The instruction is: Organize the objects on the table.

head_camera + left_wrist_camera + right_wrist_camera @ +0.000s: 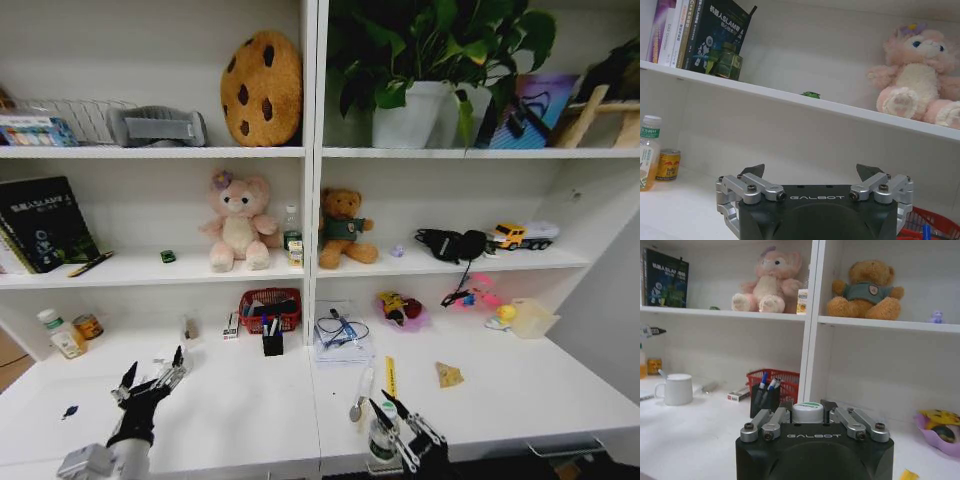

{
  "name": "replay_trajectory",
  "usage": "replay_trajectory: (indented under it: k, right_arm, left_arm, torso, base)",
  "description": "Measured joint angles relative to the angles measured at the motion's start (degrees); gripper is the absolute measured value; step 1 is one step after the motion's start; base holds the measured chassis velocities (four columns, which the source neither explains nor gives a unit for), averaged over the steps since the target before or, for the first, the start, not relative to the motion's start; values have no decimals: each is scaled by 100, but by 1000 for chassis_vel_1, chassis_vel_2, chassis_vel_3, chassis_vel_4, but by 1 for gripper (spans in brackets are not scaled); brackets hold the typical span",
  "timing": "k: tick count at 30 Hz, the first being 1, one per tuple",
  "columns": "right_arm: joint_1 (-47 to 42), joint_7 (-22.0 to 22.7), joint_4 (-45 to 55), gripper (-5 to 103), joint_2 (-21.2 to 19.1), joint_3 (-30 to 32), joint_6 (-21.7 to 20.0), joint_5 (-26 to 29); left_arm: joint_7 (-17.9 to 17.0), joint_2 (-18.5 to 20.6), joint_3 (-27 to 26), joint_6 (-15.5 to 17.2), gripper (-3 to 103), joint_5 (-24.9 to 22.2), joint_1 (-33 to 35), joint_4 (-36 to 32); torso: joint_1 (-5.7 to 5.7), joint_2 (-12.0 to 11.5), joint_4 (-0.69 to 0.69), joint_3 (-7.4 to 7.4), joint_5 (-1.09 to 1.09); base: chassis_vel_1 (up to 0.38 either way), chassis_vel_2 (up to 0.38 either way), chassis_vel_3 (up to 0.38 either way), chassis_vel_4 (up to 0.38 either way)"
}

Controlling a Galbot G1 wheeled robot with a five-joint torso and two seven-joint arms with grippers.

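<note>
On the white table (230,410), my left gripper (150,380) hovers open and empty over the left part; its fingers (752,172) stand wide apart. My right gripper (400,428) is at the front edge, shut on a white-capped bottle (381,440) whose cap (807,412) sits between the fingertips. A black pen cup (272,343) with blue-capped pens stands at the back centre and shows again as the pen cup (765,397). A white mug (677,389) stands on the table. A tiny green toy car (167,256) rests on the lower shelf. A white-handled spoon (360,392) lies near the bottle.
A red basket (270,308) stands behind the cup. A notebook with cables (340,335), a pink tray of toys (402,310) and a yellow ruler (391,378) lie right of centre. A drink bottle (65,335) and a can (88,325) stand far left. Plush toys fill the shelf.
</note>
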Motion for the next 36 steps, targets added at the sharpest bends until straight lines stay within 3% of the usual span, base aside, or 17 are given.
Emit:
replay_trajectory:
  k: [4,10,19,26,36]
  right_arm:
    - [-515,9,-299,29,379,-22,543,-439]
    - [-782,23,-732,29,631,-207,936,-690]
    - [-423,-7,-1562,29,604,-363,997,-686]
    - [627,-57,-3105,29,379,-656,1002,-611]
    - [1639,-114,-4394,29,234,-989,1017,-482]
  left_arm:
    - [33,11,-32,-59,100,-92,-58,148]
    - [65,37,-20,-114,100,-149,-136,317]
    - [43,83,-35,-109,100,-190,-222,377]
    - [-62,103,-26,2,100,-99,-268,326]
    - [-246,174,76,132,100,67,-300,212]
  torso:
    - [0,0,1,0,-2]
    - [0,-1,2,0,0]
    - [0,-1,2,1,1]
    - [0,-1,2,1,2]
    - [0,-1,2,1,1]
  base:
    - [0,0,0,0]
    - [0,0,0,0]
    - [0,0,0,0]
    - [0,0,0,0]
    - [0,0,0,0]
